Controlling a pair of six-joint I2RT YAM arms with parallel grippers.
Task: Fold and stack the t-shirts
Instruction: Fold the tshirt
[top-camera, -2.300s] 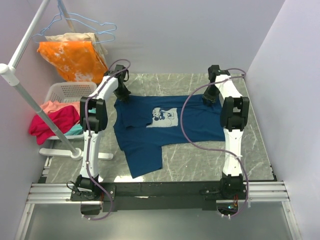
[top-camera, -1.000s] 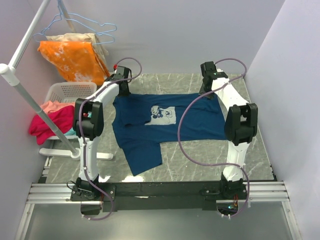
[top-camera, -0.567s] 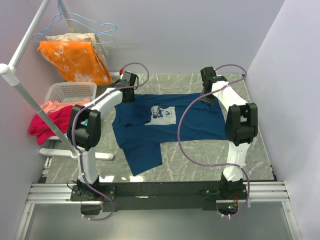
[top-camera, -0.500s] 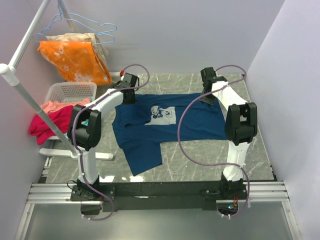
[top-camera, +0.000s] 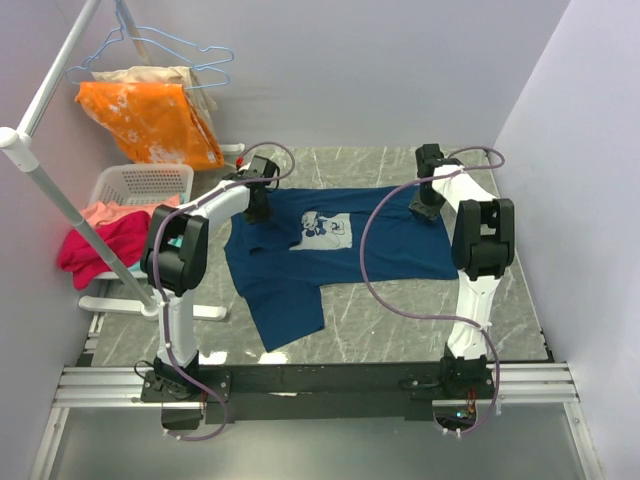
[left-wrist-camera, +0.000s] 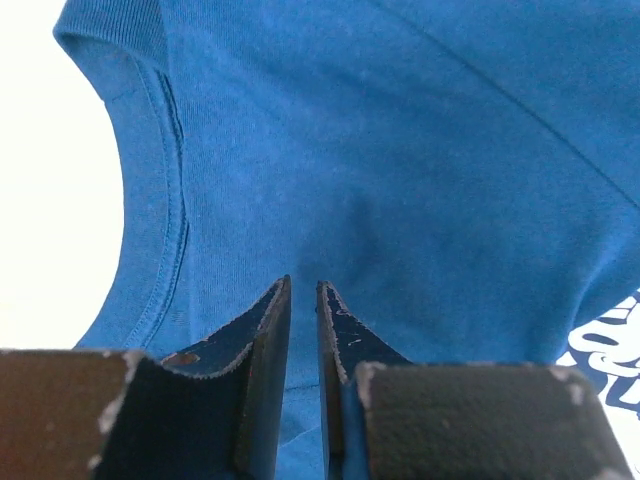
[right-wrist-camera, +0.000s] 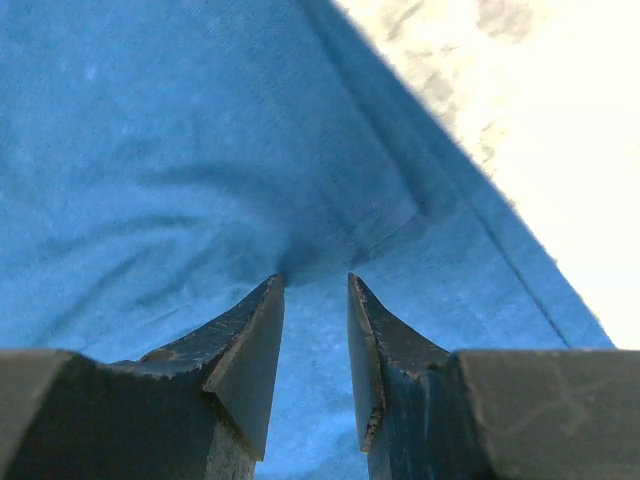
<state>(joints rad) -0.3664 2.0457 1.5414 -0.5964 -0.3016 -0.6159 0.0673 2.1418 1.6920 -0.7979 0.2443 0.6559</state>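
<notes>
From above your arms hide what each wrist view shows: left gripper (left-wrist-camera: 302, 290) and right gripper (right-wrist-camera: 316, 282) jaws nearly closed, over the navy t-shirt (top-camera: 330, 250).

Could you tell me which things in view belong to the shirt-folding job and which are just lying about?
Part of the job:
- navy t-shirt, spread on the table
- left gripper, fingertips pressed to the shirt by the collar
- right gripper, over the cloth near the hem

Lying about:
- orange garment on hangers
- white basket
- red cloth

Both pincers (left-wrist-camera: 302, 290) (right-wrist-camera: 315, 285) down, nearly closed
</notes>
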